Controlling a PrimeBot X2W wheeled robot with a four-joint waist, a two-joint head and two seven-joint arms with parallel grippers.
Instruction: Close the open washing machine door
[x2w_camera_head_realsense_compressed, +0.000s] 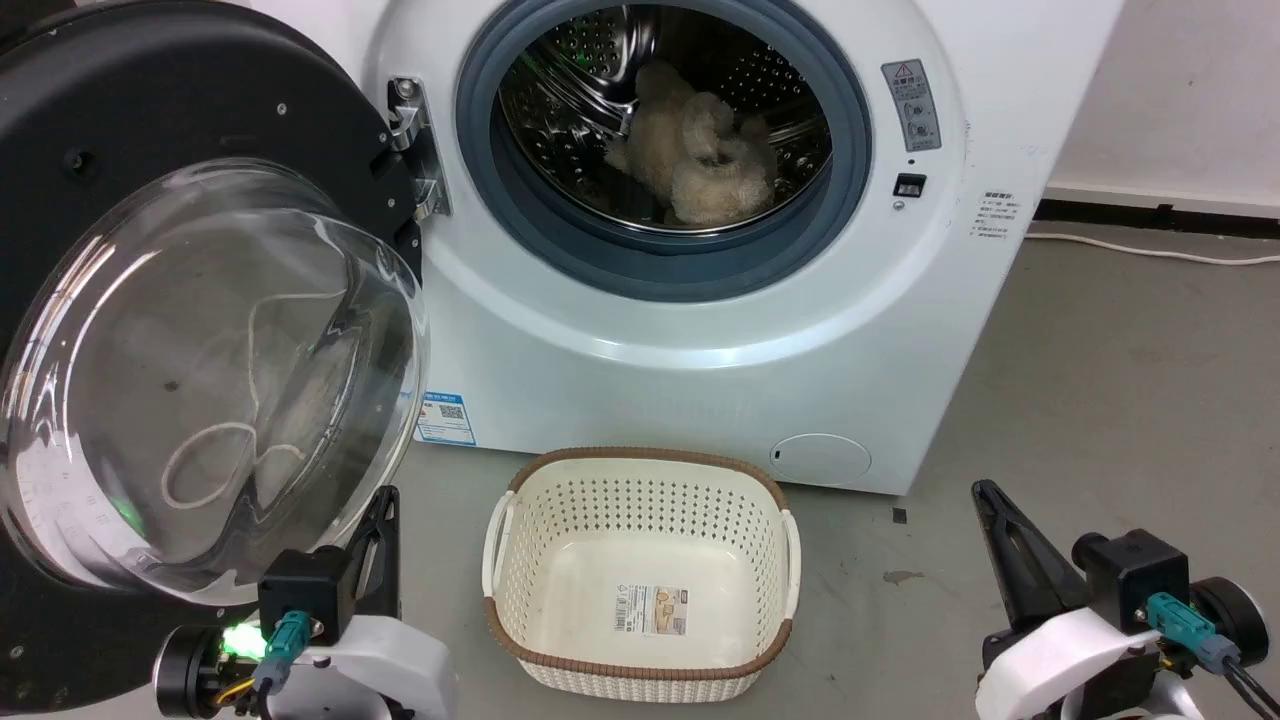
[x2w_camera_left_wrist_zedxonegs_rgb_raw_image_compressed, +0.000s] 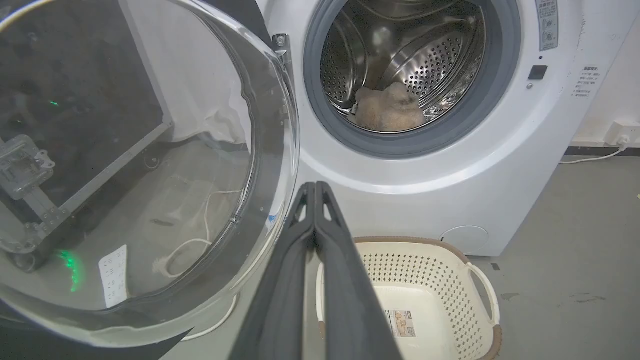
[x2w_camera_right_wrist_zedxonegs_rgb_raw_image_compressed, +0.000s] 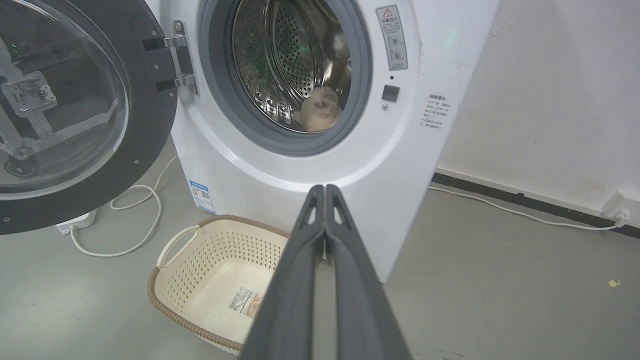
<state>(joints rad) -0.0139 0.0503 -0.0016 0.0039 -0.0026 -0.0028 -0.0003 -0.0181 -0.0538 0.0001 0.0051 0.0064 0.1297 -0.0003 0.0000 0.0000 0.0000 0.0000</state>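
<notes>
The door (x2w_camera_head_realsense_compressed: 200, 350) stood swung wide open on the left of the white washing machine (x2w_camera_head_realsense_compressed: 700, 350), hung from a metal hinge (x2w_camera_head_realsense_compressed: 415, 150), with its black rim and bulging glass bowl turned toward the near side. The drum mouth lay uncovered inside its grey rubber ring (x2w_camera_head_realsense_compressed: 660, 270), and a fluffy beige bundle (x2w_camera_head_realsense_compressed: 700, 160) rested in the drum. On the grey floor (x2w_camera_head_realsense_compressed: 1100, 400), just in front of the machine, sat a cream perforated basket (x2w_camera_head_realsense_compressed: 640, 462) with a brown rim and a label on its bottom. It was below the drum mouth and to the right of the door's lower edge. A white cord (x2w_camera_right_wrist_zedxonegs_rgb_raw_image_compressed: 160, 210) looped across the floor beneath the open door. The left gripper (x2w_camera_head_realsense_compressed: 388, 495) was at the near left, just beside the bowl's lower right edge; whether it touched could not be told. Its two fingers were pressed together with nothing between them. The right gripper (x2w_camera_head_realsense_compressed: 985, 490) was at the near right, well apart from door and basket, fingers likewise closed together and holding nothing.
</notes>
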